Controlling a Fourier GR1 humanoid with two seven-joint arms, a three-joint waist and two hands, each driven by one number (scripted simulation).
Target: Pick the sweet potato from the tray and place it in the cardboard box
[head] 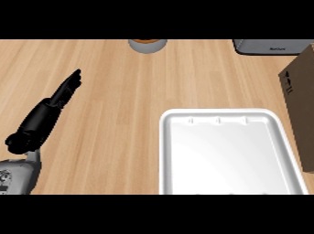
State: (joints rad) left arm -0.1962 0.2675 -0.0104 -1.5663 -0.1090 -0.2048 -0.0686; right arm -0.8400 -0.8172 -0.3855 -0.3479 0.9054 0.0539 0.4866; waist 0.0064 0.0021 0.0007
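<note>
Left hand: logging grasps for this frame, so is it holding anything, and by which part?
Nothing is held. The left hand lies over the bare counter, fingers straight. The white tray shows no sweet potato.

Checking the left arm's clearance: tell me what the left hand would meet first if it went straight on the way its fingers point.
The left hand points up and slightly right across bare wooden counter. Nothing lies in that line within the picture; the orange-topped container sits well to the right of it. Height above the counter is unclear.
</note>
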